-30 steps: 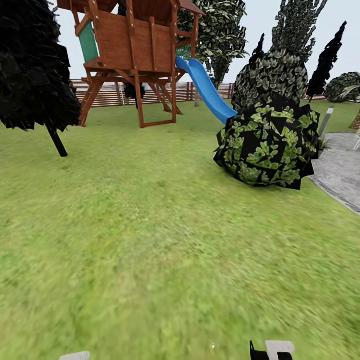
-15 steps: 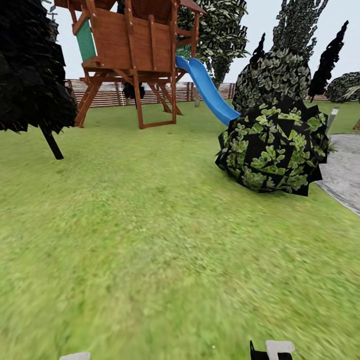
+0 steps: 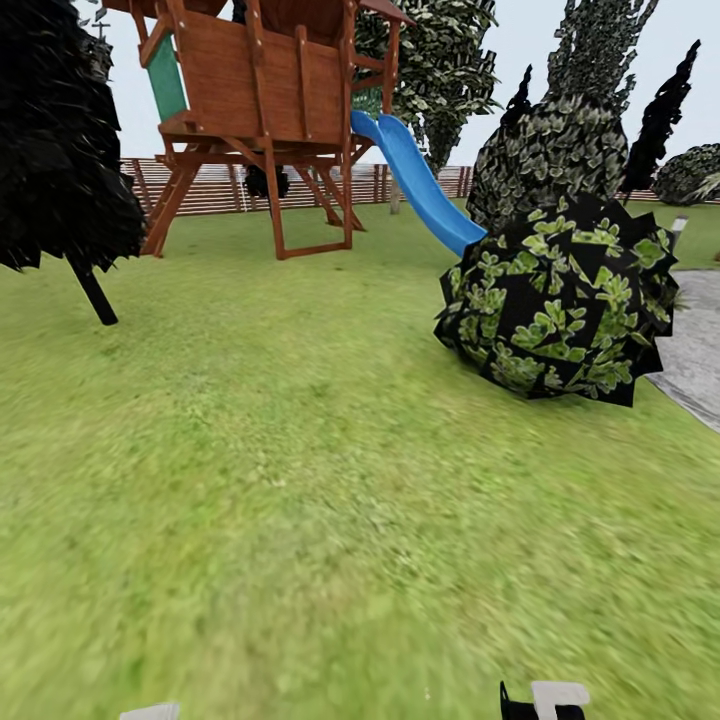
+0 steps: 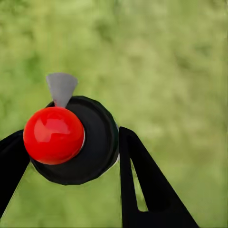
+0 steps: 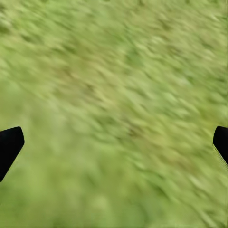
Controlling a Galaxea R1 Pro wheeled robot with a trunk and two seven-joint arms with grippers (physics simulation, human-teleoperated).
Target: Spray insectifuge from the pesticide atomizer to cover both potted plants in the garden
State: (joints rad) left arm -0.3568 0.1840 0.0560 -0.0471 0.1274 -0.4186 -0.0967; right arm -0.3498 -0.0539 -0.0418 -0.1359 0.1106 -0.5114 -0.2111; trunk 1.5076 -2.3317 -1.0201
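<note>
Left gripper (image 4: pixel 66 156): fingers clamped on the pesticide atomizer (image 4: pixel 78 142), black round body, red cap (image 4: pixel 53 135), grey nozzle (image 4: pixel 61 88), held between them above blurred lawn (image 4: pixel 171 61); right gripper (image 5: pixel 114 142): fingertips spread wide apart, nothing between, grass beneath; ahead of both: wooden play tower (image 3: pixel 265 85), blue slide (image 3: pixel 420 185), leafy bush (image 3: pixel 560 300), slat fence (image 3: pixel 220 185), grey paving (image 3: pixel 695 355) beyond the right gripper's side.

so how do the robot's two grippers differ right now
The left gripper is closed around a black round-topped atomizer with a red knob; the right gripper holds nothing. The left's black fingers sit close together; the right's fingers are spread wide. Both hang over blurred green grass.
</note>
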